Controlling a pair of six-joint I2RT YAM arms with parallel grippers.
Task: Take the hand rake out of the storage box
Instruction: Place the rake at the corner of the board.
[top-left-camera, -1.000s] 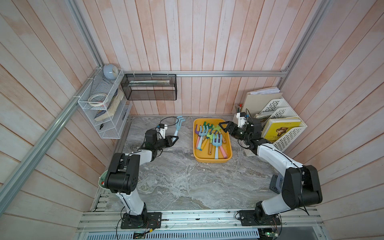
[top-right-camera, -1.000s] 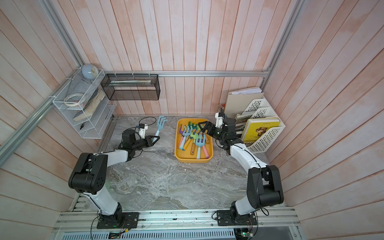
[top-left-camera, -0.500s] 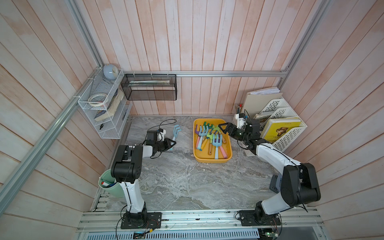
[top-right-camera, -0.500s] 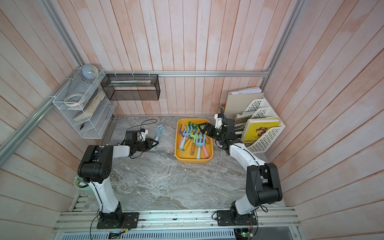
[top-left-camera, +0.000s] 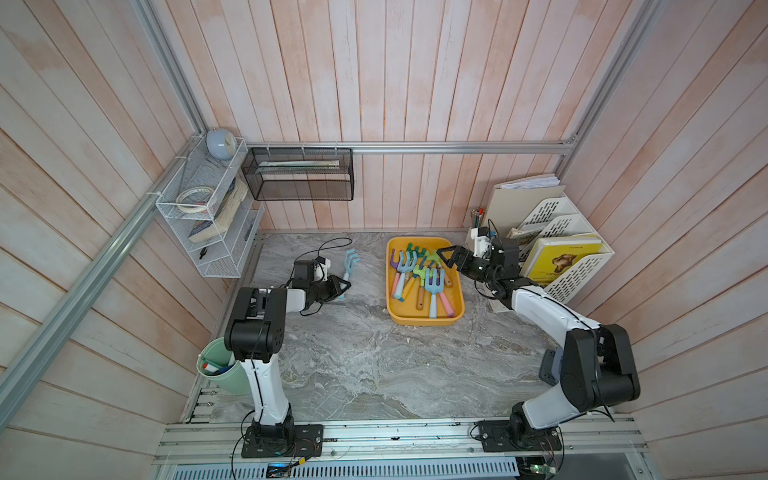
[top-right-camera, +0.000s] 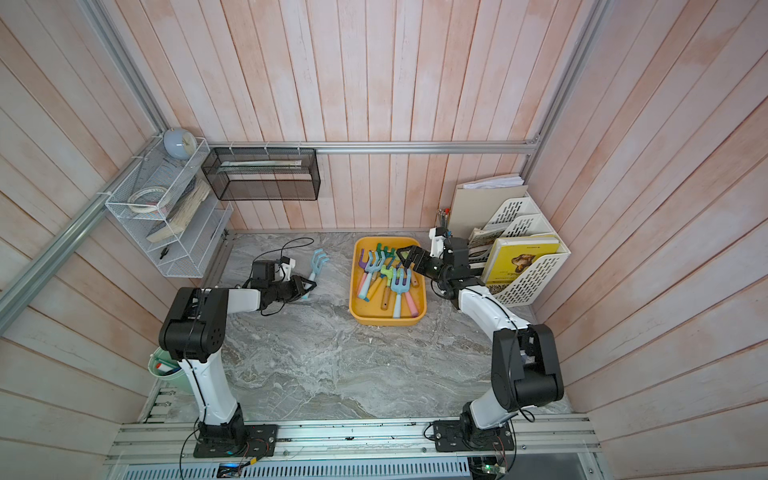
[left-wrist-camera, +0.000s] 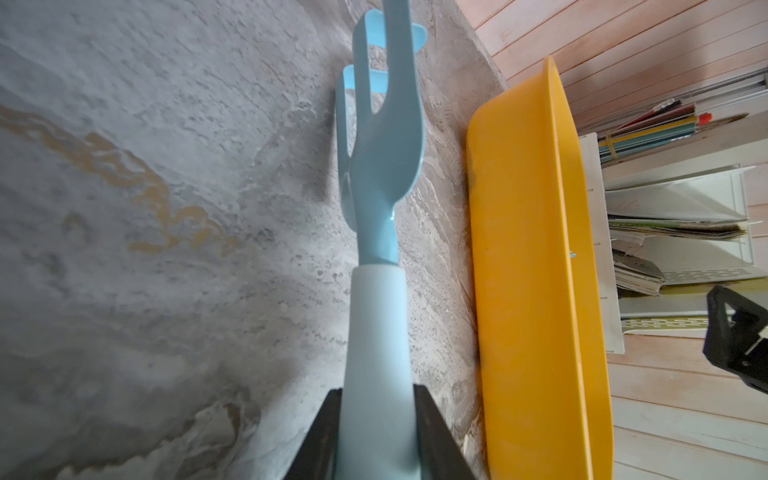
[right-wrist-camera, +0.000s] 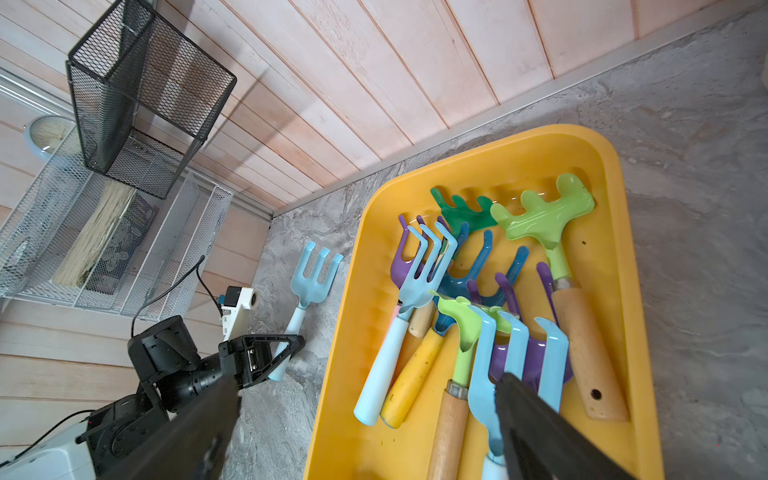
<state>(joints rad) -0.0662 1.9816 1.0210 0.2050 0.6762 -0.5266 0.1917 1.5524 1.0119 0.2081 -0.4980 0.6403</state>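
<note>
Far left wall: white wire shelf (top-left-camera: 208, 232) with a clock (top-left-camera: 221, 143) on top, black mesh basket (top-left-camera: 299, 178) hung beside it. Green cup (top-left-camera: 220, 365) sits by the left arm's base.

Left gripper (top-left-camera: 343, 286) is low over the marble tabletop (top-left-camera: 353, 353), fingers (left-wrist-camera: 432, 432) clenched on the pale handle end of 1 light-blue hand rake (top-left-camera: 348, 268). Left wrist view shows both fingers pressed against the handle sides. The rake is outside the box, to its left, with the tines toward the back wall. It runs roughly parallel to the box's long side and is near it but not touching. The head looks down at the tabletop; contact can't be confirmed.

Storage box (top-left-camera: 424, 321) is flat on the table, center-right, long side running front to back. It holds a pile of other rakes, crossed over each other: light blue, purple, dark green, lime, dark blue. Handles are wood, yellow, pink and pale blue.

Right gripper (top-left-camera: 446, 259) is over the box's far right corner, fingers spread wide with nothing between them. In the right wrist view 1 finger overlaps a light-blue rake head; can't tell if it touches.

Far right: white file rack (top-left-camera: 577, 282) with a yellow book (top-left-camera: 557, 257), just behind the right wrist.
</note>
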